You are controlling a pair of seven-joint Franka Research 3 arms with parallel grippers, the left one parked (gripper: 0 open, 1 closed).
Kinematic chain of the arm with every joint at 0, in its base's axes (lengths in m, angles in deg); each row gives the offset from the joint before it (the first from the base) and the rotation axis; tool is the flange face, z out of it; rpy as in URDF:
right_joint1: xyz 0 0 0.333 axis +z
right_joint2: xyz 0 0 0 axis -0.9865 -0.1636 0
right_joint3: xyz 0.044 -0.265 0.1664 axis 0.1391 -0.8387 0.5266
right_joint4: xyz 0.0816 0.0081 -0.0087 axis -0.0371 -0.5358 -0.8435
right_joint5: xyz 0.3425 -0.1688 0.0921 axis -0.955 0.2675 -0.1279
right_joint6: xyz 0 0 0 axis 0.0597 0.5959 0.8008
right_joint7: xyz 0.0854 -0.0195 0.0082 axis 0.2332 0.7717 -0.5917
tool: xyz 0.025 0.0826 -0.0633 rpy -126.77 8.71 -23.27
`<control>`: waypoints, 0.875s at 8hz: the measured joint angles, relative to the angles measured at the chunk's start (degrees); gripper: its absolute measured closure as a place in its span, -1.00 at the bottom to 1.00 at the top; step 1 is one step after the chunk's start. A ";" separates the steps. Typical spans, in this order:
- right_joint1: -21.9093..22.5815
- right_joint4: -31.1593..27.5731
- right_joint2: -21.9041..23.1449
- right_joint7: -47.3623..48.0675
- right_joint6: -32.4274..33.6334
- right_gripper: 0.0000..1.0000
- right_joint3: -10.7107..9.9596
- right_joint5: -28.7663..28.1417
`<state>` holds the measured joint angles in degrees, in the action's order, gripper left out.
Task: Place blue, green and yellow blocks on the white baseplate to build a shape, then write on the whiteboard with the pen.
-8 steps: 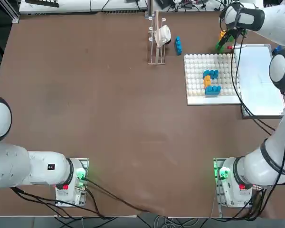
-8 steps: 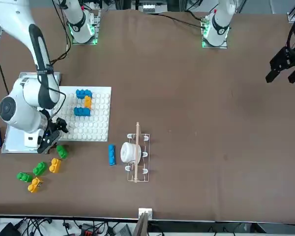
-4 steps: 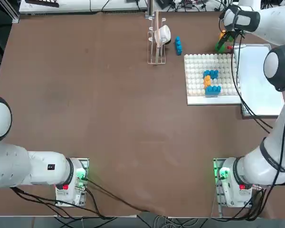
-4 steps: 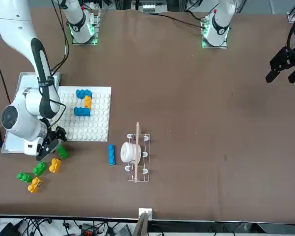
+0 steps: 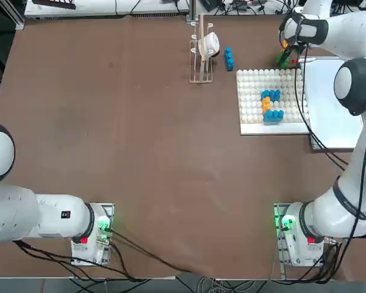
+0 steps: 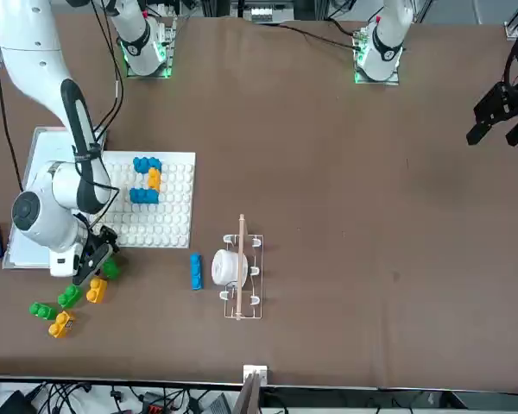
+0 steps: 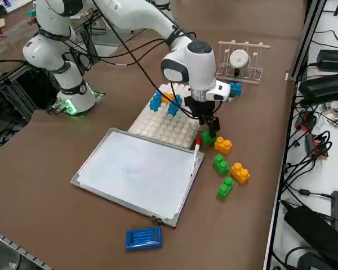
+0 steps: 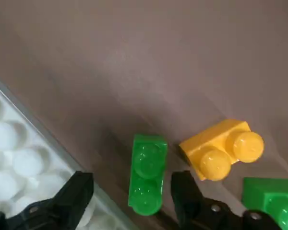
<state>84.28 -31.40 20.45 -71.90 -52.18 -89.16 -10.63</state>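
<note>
**Operator:** State the condition of the right gripper (image 8: 129, 201).

**Technician:** The two black fingers (image 8: 69, 199) are spread wide and hold nothing. They straddle a small green studded plastic brick (image 8: 146, 178), one finger on each long side, neither touching it yet.

**Operator:** Where does that brick lie?

**Technician:** On the brown table (image 5: 140, 152), just beside the near left corner, in the front view, of the square white studded baseplate (image 5: 251, 97). A yellow-orange two-stud brick (image 8: 223, 153) lies just beside it, apart from it. A second green brick (image 8: 271, 199) shows at the edge of the wrist view. In the side view, the white marker with a red end (image 7: 195, 156) lies along the right edge of the smooth silver-framed whiteboard (image 7: 136, 171).

**Operator:** How should the brick handle?

**Technician:** Judged from its look: light, rigid, hard plastic with smooth, somewhat slippery sides. It should not deform under pressure. Grip across the narrow width, centred between the two studs, on the flat long walls. An off-centre pinch would likely let it pivot.

**Operator:** What stands on the baseplate?

**Technician:** Blue bricks (image 5: 271, 96) with one yellow-orange brick (image 5: 266, 105) between them. No green brick is placed yet.
</note>
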 joint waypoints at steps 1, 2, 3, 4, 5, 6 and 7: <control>0.00 0.15 -0.20 -0.26 -0.01 -0.76 0.00 0.00; 0.01 0.16 -0.21 -0.70 -0.01 -0.55 0.00 0.01; 0.01 0.18 -0.21 -1.01 -0.01 -0.22 0.00 0.01; 0.01 0.21 -0.21 -1.40 -0.01 -0.14 0.00 0.01; 0.01 0.26 -0.19 -1.59 0.00 0.24 0.01 0.00; 0.05 0.65 0.02 -1.65 0.08 0.44 0.06 -0.01; 0.03 0.72 -0.18 -1.77 0.06 0.44 0.05 0.00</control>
<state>84.31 -30.68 20.27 -73.68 -52.12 -89.11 -10.63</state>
